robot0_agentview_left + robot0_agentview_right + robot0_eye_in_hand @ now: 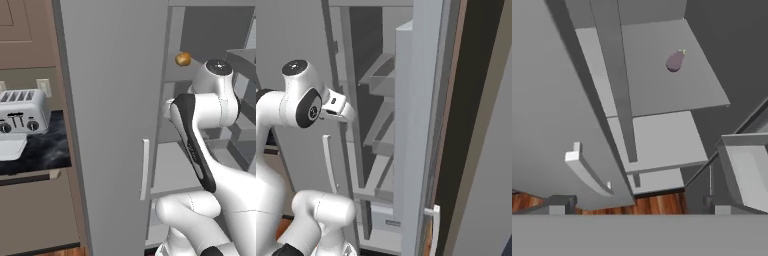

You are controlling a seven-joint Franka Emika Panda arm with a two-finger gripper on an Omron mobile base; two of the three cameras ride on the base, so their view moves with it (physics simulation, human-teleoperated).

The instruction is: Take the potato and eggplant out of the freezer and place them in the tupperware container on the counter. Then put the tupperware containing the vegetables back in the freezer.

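The potato (pixel 183 59) is a golden-brown ball on an upper shelf inside the open freezer (pixel 115 100). The eggplant (pixel 675 61), a small purple lump, lies on a grey shelf (pixel 662 75) toward the top of the hand view. My gripper (pixel 637 207) is open, its fingertips (pixel 558 204) wide apart with nothing between them. It hangs well short of the eggplant, looking down past the shelves. The white tupperware container (pixel 11 148) sits on the black counter (pixel 47 150) at the far left, in front of the toaster.
A silver toaster (pixel 22 112) stands on the counter. A closed grey door with its white bar handle (pixel 145 169) stands between the counter and the shelves. A second grey door panel (pixel 411 125) is on the right. Wooden floor (pixel 657 204) shows below.
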